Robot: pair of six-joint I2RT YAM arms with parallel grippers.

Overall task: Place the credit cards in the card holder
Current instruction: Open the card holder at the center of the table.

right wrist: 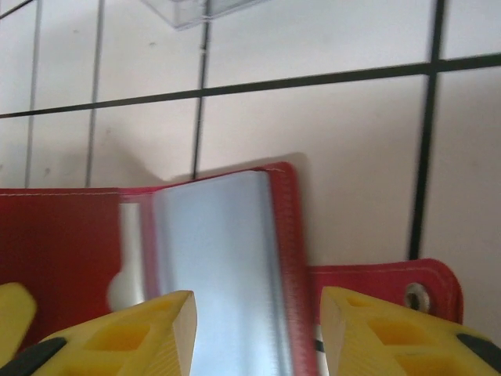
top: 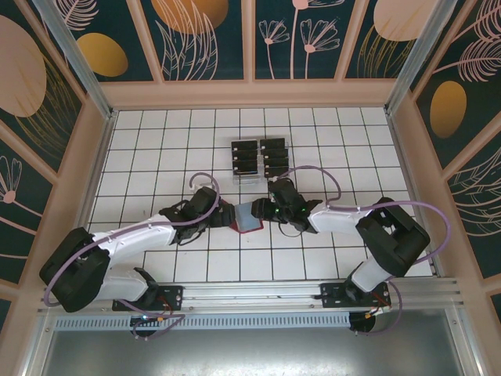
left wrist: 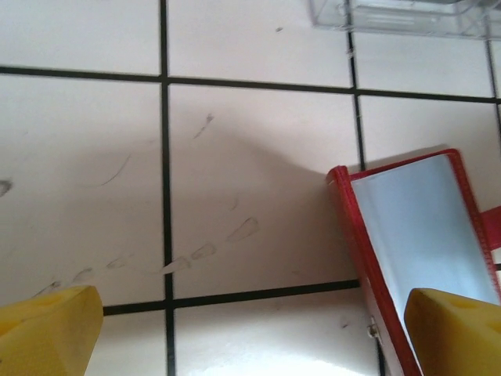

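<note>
The card holder (top: 249, 218), a red wallet lying open on the tiles, shows a greyish-lilac inner pocket (right wrist: 219, 251) and a closure tab (right wrist: 391, 278). My right gripper (right wrist: 258, 333) is partly closed and straddles the holder's right edge, one finger over the pocket and the other over the tab. My left gripper (left wrist: 250, 337) stands wide open at the holder's left side, with its right fingertip (left wrist: 458, 333) over the pocket (left wrist: 419, 227) and bare tile between the fingers. The credit cards (top: 245, 157), several black ones, sit in a clear rack behind both grippers.
The clear tiered rack (top: 259, 157) stands about one tile beyond the holder; its edge shows in the left wrist view (left wrist: 407, 16) and the right wrist view (right wrist: 196, 9). Wooden walls (top: 100, 157) enclose the white tiled floor. Both arms meet at the centre.
</note>
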